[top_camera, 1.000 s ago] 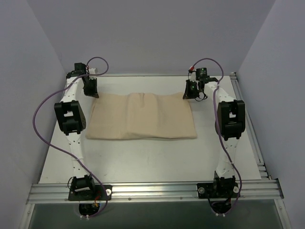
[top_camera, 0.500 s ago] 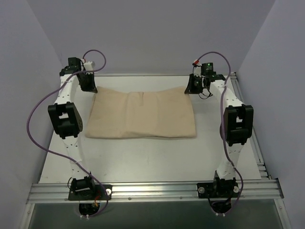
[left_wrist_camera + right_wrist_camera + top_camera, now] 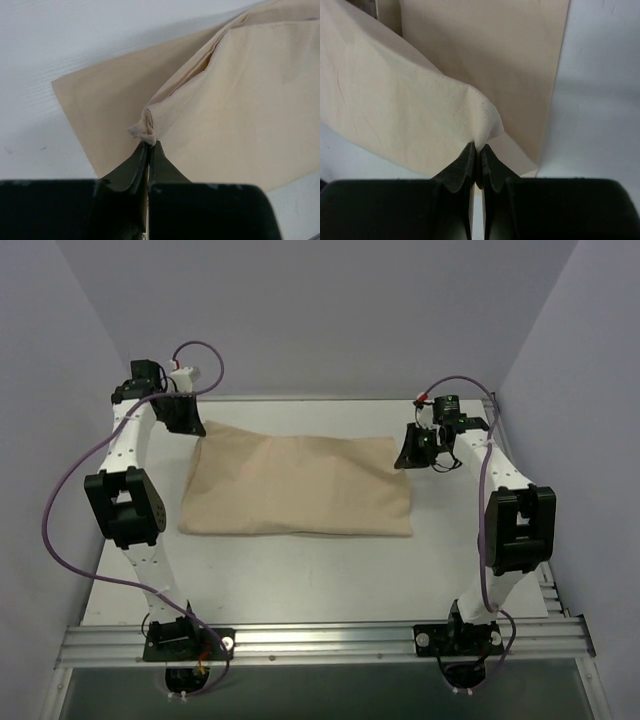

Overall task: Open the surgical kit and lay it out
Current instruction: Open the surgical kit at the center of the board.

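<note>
The beige cloth wrap (image 3: 300, 485) lies folded in the middle of the white table. My left gripper (image 3: 190, 425) is shut on its far left corner, pinching a bunched tip of cloth (image 3: 145, 131) and lifting a flap off the layer below. My right gripper (image 3: 408, 448) is shut on the far right corner, with a fold of cloth (image 3: 479, 131) pinched between its fingers (image 3: 465, 162). A sliver of grey metal (image 3: 367, 5) shows under the lifted flap in the right wrist view. The clamps, tweezers and white packets are hidden.
The white table (image 3: 300, 575) is walled by pale panels at the back and both sides. An aluminium rail (image 3: 320, 640) with both arm bases runs along the near edge. A metal rail (image 3: 535, 530) lines the right edge.
Both grippers have moved up with the far corners of the cloth, the left further, the right also to the right and nearer. The far edge of the wrap is higher at both ends.
</note>
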`<state>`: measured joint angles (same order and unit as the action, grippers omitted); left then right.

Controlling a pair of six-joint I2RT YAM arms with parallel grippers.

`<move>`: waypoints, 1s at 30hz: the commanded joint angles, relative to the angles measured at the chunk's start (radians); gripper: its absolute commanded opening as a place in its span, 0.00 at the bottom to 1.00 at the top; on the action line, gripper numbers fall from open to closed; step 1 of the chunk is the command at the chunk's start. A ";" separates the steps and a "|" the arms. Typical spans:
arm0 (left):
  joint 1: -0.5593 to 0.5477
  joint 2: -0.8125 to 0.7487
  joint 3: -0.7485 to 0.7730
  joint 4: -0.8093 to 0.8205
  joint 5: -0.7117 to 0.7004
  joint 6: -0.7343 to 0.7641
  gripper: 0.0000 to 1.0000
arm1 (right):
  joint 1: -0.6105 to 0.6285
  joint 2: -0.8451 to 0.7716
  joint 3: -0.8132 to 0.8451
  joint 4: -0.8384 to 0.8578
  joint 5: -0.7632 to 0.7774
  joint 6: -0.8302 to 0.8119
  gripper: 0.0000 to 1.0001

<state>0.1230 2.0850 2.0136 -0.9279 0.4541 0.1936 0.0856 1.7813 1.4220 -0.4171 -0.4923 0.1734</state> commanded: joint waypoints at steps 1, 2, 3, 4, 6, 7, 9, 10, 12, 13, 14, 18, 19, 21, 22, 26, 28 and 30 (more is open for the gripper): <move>0.024 -0.108 -0.032 -0.048 0.069 0.107 0.06 | -0.017 -0.104 -0.115 -0.175 -0.006 0.044 0.00; 0.024 -0.112 -0.044 -0.052 0.069 0.127 0.07 | -0.017 -0.118 -0.145 -0.190 0.000 0.058 0.00; 0.024 -0.117 -0.059 -0.052 0.058 0.130 0.08 | -0.017 -0.132 -0.176 -0.196 0.001 0.069 0.00; 0.026 -0.117 -0.085 -0.040 0.045 0.133 0.08 | -0.017 -0.152 -0.237 -0.199 -0.009 0.095 0.00; 0.024 -0.108 -0.108 -0.010 0.025 0.130 0.08 | -0.007 -0.158 -0.287 -0.224 -0.012 0.103 0.00; 0.026 -0.102 -0.121 -0.002 0.015 0.132 0.08 | -0.001 -0.155 -0.323 -0.230 -0.011 0.103 0.00; 0.026 -0.079 -0.127 0.011 0.006 0.138 0.08 | 0.014 -0.151 -0.350 -0.244 0.018 0.107 0.00; 0.026 -0.071 -0.124 0.011 -0.003 0.142 0.08 | 0.017 -0.148 -0.356 -0.249 0.027 0.109 0.00; 0.027 -0.053 -0.122 0.014 -0.011 0.156 0.09 | 0.023 -0.148 -0.371 -0.253 0.060 0.123 0.00; 0.029 -0.049 -0.124 0.018 -0.017 0.158 0.09 | 0.025 -0.145 -0.376 -0.253 0.072 0.129 0.00; 0.030 -0.042 -0.122 0.021 -0.023 0.162 0.10 | 0.028 -0.142 -0.382 -0.250 0.078 0.133 0.00; 0.032 -0.010 -0.113 0.012 -0.034 0.179 0.15 | 0.058 -0.122 -0.397 -0.242 0.112 0.140 0.00; 0.032 -0.008 -0.115 0.012 -0.035 0.184 0.17 | 0.084 -0.112 -0.396 -0.242 0.121 0.143 0.00; 0.035 -0.005 -0.127 0.014 -0.038 0.199 0.25 | 0.112 -0.102 -0.390 -0.244 0.136 0.146 0.00; 0.033 -0.002 -0.128 0.012 -0.045 0.204 0.28 | 0.126 -0.089 -0.390 -0.246 0.155 0.150 0.00; 0.038 0.020 -0.087 -0.020 -0.063 0.222 0.43 | 0.178 -0.082 -0.406 -0.242 0.193 0.158 0.00; 0.040 0.035 -0.018 -0.043 -0.058 0.216 0.49 | 0.183 -0.085 -0.414 -0.247 0.216 0.158 0.00; 0.040 0.053 0.043 -0.058 -0.043 0.179 0.56 | 0.200 -0.083 -0.411 -0.258 0.233 0.153 0.00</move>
<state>0.1543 2.1250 1.9408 -0.9638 0.3962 0.3840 0.2733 1.6981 1.0222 -0.5869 -0.3355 0.3214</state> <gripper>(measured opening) 0.525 0.021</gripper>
